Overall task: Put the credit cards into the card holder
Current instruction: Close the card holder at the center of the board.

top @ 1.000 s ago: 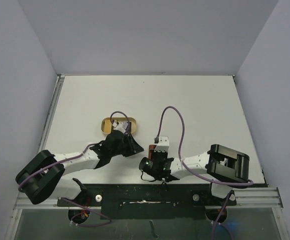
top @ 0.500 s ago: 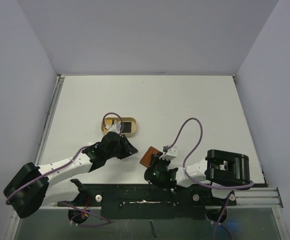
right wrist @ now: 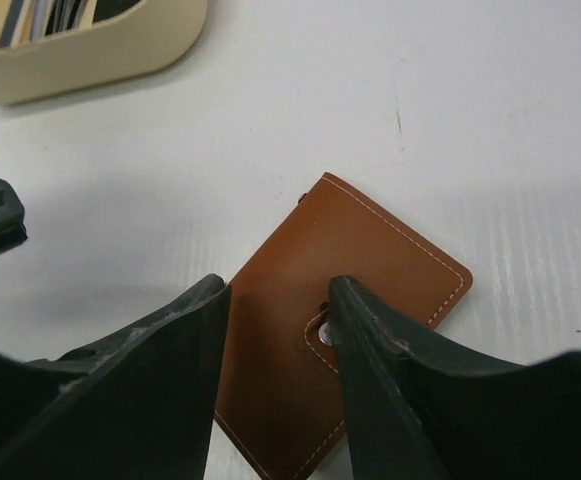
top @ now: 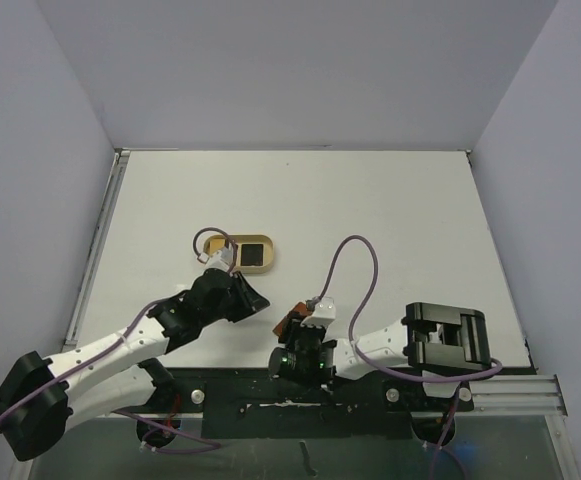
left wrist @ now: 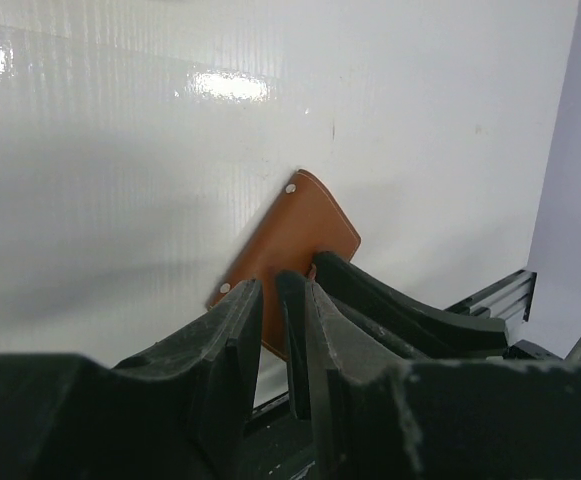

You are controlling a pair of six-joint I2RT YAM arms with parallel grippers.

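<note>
Action centres on the card holder (right wrist: 370,270), laid closed on the tabletop (right wrist: 530,120): it is straddled by the right claw (right wrist: 278,298), spread about the snap tab (right wrist: 320,326), presumably for opening. Beside it the left claw (left wrist: 270,290) is held nearly pressed together, empty. The credit cards (top: 253,256) are seen beyond it, in the tray (right wrist: 100,55).

L arm (top: 110,350), lower left of top view, & R arm (top: 375,340), lower right, are wearing white shells w/ black joints. Bulky black motor blocks (top: 448,335) are showing, one per arm. Purple cables (top: 354,240) are looping off both wrists. Left gripper (left wrist: 270,290) & right gripper (right wrist: 278,295) are showing matte black, grainy fingers w/ rounded tips.
</note>
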